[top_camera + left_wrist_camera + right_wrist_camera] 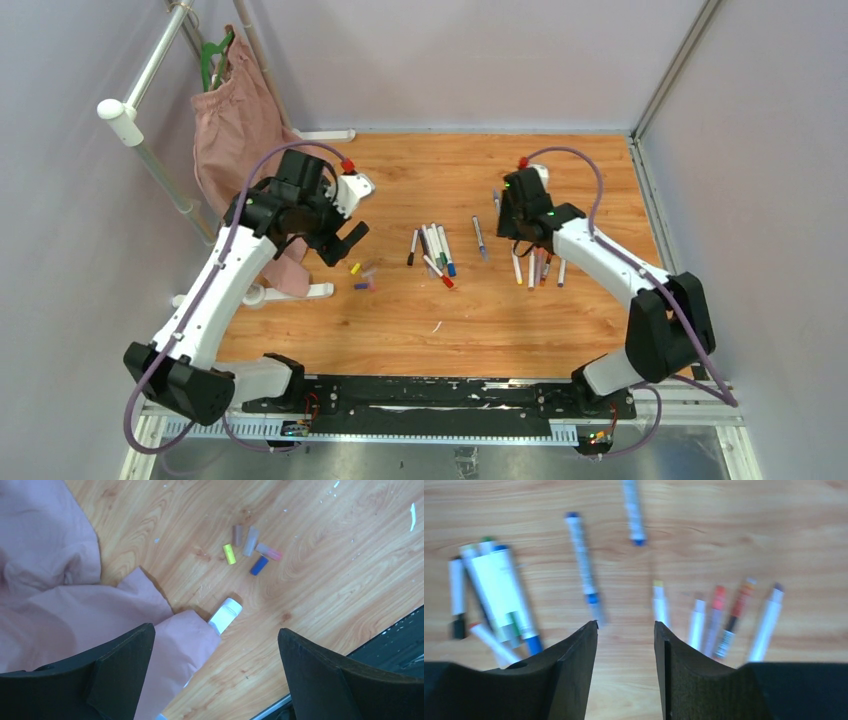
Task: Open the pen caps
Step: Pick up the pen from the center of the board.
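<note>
Several loose pen caps lie together on the wooden table: yellow (229,554), brown (238,535), clear grey (250,541), pink (269,551) and blue (258,565). In the top view they show as a small cluster (361,277). My left gripper (340,245) hovers just left of them, open wide and empty (216,630). My right gripper (522,232) is open and empty (626,625), above the table between two groups of pens. A capped bunch (499,590) lies to its left and a row of several pens (719,615) to its right. Two blue-tipped pens (584,560) lie ahead.
A pink cloth (50,580) hangs from a white rack (130,115) at the left and drapes over the rack's white foot (226,614), right under my left gripper. The main pen bunch (432,252) lies mid-table. Grey walls enclose the table.
</note>
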You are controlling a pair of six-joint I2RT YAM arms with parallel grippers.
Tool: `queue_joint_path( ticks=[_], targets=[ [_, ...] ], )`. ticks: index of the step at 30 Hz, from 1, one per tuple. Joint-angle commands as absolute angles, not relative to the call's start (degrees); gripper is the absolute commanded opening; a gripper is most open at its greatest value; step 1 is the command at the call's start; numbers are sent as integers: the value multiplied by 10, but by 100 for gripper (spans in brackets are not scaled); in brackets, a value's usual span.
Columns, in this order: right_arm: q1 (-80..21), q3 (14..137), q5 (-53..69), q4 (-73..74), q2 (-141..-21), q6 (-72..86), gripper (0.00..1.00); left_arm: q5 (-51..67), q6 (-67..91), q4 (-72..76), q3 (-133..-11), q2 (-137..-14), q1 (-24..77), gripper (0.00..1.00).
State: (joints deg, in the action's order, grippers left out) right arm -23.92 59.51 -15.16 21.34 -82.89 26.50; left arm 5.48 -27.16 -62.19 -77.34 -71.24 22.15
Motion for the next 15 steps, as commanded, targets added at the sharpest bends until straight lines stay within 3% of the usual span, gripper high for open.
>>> queue_joint_path(
  ticks=[1, 3, 9, 15],
  targets=[
    [-321, 681, -84, 206, -905, 222, 50, 107, -261, -648, -791, -679, 194, 100],
    [-344, 732, -73, 223, -961, 211, 48, 94, -256, -648, -784, -677, 194, 100],
    [-376, 859, -72, 275, -1106, 203, 24, 47, -246, -648, -756, -676, 194, 100],
    [-378, 901, -65, 286, -1174, 204, 21, 57, -248, -647, -737, -654, 194, 100]
  ],
)
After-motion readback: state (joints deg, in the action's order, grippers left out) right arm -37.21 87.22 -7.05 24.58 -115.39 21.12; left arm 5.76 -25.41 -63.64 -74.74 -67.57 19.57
